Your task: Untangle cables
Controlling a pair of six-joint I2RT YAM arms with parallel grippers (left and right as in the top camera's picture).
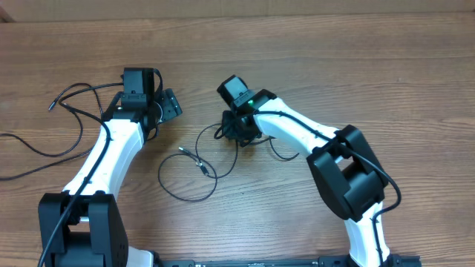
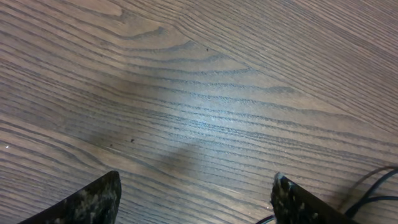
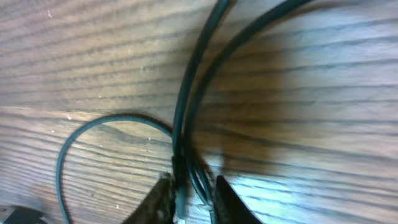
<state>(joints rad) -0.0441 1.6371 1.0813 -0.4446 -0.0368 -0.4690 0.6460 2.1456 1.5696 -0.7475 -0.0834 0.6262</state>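
Thin black cables (image 1: 185, 199) lie looped on the wooden table, with silver plug tips (image 1: 191, 157) near the middle. My right gripper (image 1: 239, 133) is down on the tangle's upper right part. In the right wrist view two strands (image 3: 186, 93) run between the fingertips, and the gripper (image 3: 193, 199) is still partly open. A further loop (image 3: 68, 143) curves off to the left. My left gripper (image 1: 167, 104) hovers left of the tangle. It is open (image 2: 196, 193) over bare wood, with only a bit of cable (image 2: 373, 180) at the lower right.
Another thin black cord (image 1: 74, 93) with a small tip (image 1: 52, 106) trails over the table's left side, beside the left arm. The table's far edge (image 1: 237, 18) runs along the top.
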